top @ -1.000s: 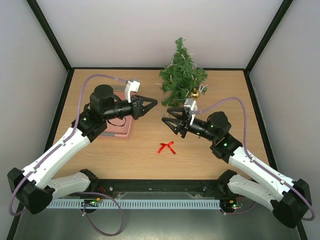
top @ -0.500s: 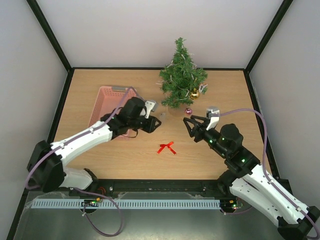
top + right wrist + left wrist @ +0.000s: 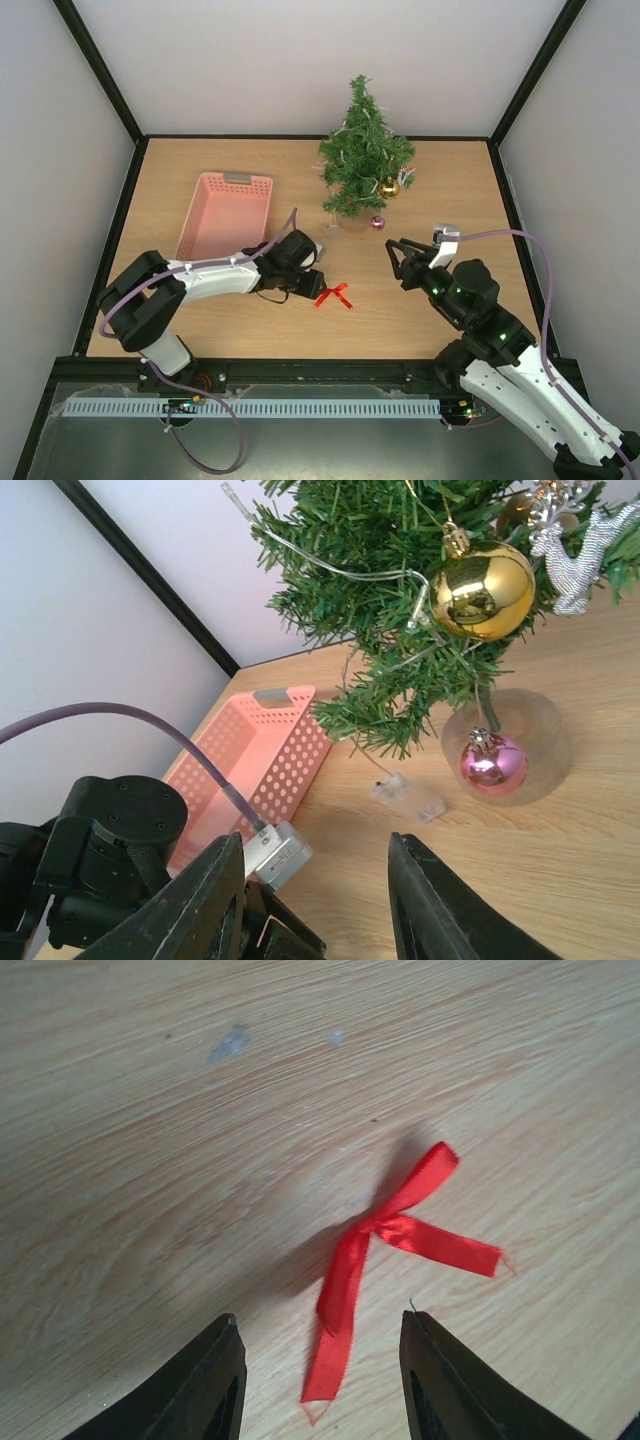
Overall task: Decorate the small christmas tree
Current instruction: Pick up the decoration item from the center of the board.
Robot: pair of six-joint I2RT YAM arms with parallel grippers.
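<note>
flanking the red bow's (image 3: pixel 385 1225) tail, left fingers (image 3: pixel 215 1380) open; right fingers (image 3: pixel 215 900) open too; pink basket (image 3: pixel 237 179) nearby.

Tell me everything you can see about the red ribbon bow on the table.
The red ribbon bow is thin, satin-looking ribbon knotted at the middle, with three flat strips spreading out and slightly frayed ends. It lies flat on the wooden table. Its longest tail points between the open fingers of the left gripper, which do not touch it.
</note>
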